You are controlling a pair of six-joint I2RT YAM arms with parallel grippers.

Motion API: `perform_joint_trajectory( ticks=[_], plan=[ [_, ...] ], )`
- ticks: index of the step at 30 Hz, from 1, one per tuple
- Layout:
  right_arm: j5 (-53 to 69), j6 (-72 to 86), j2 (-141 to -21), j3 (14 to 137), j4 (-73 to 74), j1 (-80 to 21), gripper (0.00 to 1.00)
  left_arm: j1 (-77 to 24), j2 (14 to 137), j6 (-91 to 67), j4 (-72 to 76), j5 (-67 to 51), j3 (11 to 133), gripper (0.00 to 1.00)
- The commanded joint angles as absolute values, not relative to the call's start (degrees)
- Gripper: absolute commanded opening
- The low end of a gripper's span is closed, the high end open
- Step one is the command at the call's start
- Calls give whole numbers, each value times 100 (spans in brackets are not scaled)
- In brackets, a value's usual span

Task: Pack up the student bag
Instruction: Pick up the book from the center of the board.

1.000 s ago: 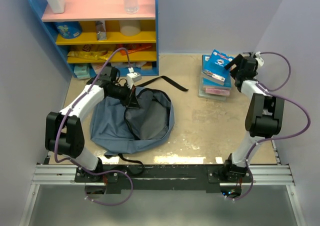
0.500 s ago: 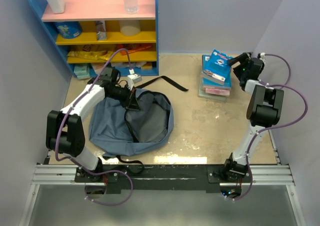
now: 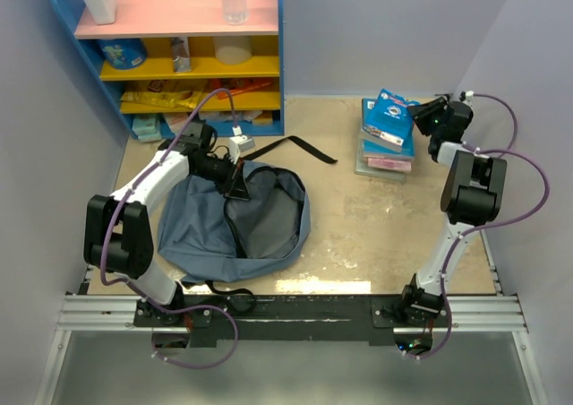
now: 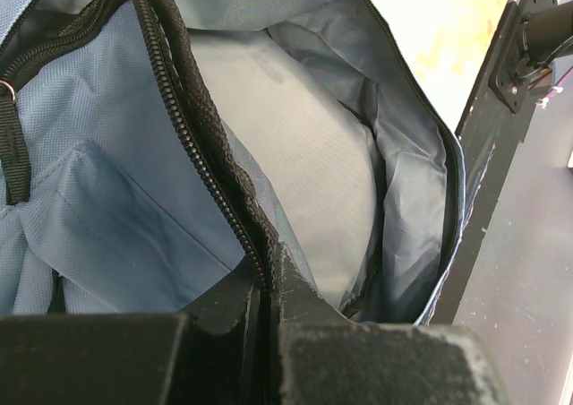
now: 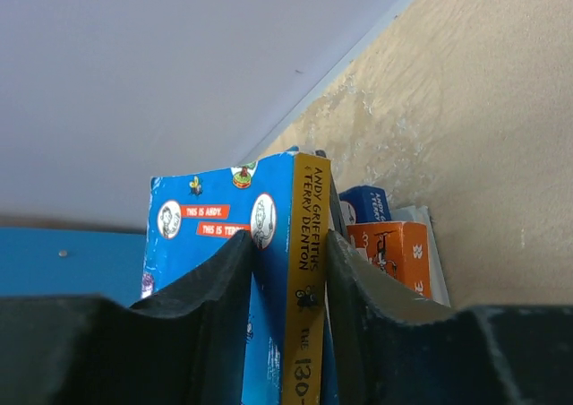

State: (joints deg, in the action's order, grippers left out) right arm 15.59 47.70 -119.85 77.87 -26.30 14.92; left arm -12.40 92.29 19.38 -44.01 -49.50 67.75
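Bag [image 3: 201, 230], likely limp and light, gapes on the worktop [image 3: 358, 221]: left gripper [image 4: 271, 266] pinches its zipper edge [image 4: 201, 163], probably the firmest hold; right gripper [image 3: 421, 116] clamps a book [image 5: 309, 208].

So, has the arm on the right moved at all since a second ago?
Yes. The right arm has drawn back toward the far wall, away from the base rail, and its fingers have pinched the blue book.
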Motion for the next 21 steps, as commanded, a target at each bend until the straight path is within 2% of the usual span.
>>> perform_joint_trajectory(
  ticks=[1, 4, 7, 12, 16, 21],
  plan=[
    [1766, 4886, -12190, 7840, -2715, 1477, 33, -1257, 9141, 2144, -4517, -5071, 6899, 0],
    [1802, 4922, -12138, 7787, -2803, 1494, 29, -1257, 9114, 2171, -4535, -5054, 6899, 0],
    [1819, 5018, -11857, 7498, -3127, 1520, 20, -1257, 9106, 2171, -4553, -5045, 6908, 0],
    [2117, 5308, -11339, 6971, -3567, 1529, 1, -1257, 9053, 2153, -4535, -5010, 6899, 0],
    [2023, 5485, -10576, 6242, -3893, 1529, 0, -1257, 9044, 2145, -4518, -4992, 6873, 0],
    [1144, 5081, -9687, 5433, -3420, 1529, 0, -1257, 9026, 2153, -4491, -4992, 6794, 0]
  ],
)
